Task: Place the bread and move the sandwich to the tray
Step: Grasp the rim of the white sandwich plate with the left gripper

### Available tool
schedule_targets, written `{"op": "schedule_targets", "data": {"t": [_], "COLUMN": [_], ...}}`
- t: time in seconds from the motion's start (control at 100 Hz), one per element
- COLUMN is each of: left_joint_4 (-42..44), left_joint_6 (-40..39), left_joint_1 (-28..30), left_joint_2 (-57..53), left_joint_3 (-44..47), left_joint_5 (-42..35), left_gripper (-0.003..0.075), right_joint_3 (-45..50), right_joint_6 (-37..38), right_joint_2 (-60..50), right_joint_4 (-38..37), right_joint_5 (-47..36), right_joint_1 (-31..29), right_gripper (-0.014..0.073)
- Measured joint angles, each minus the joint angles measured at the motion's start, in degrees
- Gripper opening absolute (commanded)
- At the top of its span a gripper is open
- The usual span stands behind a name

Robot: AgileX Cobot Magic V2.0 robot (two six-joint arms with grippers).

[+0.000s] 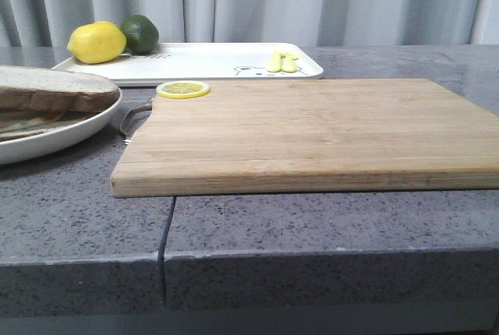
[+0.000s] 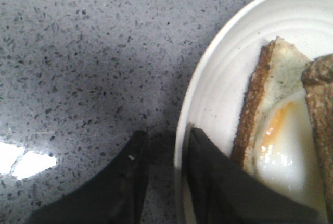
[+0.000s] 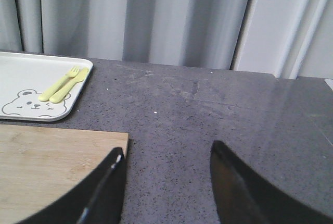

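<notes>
A: Largest first: why does the cutting board [image 1: 312, 132] fill the middle of the front frame with only a lemon slice [image 1: 182, 89] at its upper left corner?

B: I'd judge it is a bare work surface. The tray [image 1: 210, 61] lies behind it, across the upper centre, and that is where the sandwich has to end up. On the tray sit a lemon [image 1: 96, 42] and an avocado [image 1: 140, 33] at its left end, and a small yellow fork and spoon [image 1: 282, 62] beside the bear drawing toward the right.

A: And the plate?

B: The plate [image 1: 58, 136] is at the left edge of the front frame. It holds the sandwich [image 2: 281, 135]: a slice with a fried egg on top, and the bread [image 1: 51, 89], thick and dark-crusted, lying over it.

A: What is the left gripper [image 2: 165, 172] doing at the lower centre of its wrist frame?

B: Its jaws straddle the plate's rim, one finger outside on the counter, one inside against the egg slice. They look close to the rim, but I cannot tell whether they actually pinch it.

A: The right gripper [image 3: 166, 182]?

B: Jaws wide apart, holding nothing, hanging over the counter by the board's corner.
</notes>
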Motion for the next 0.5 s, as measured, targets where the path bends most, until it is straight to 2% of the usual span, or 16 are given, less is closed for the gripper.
{"op": "schedule_targets", "data": {"t": [0.23, 0.5], "left_joint_4": [-0.25, -1.44], "left_joint_6": [0.00, 0.00], "left_joint_1": [0.00, 0.00], "left_joint_2": [0.00, 0.00], "left_joint_3": [-0.22, -0.22], "left_joint_5": [0.09, -0.03], "left_gripper": [-0.0019, -0.0019], "right_joint_3": [0.00, 0.00], "right_joint_6": [0.00, 0.00], "right_joint_2": [0.00, 0.00], "right_joint_4": [0.00, 0.00], "right_joint_5": [0.00, 0.00], "right_joint_1": [0.00, 0.00], "right_gripper": [0.0384, 0.0384]}}
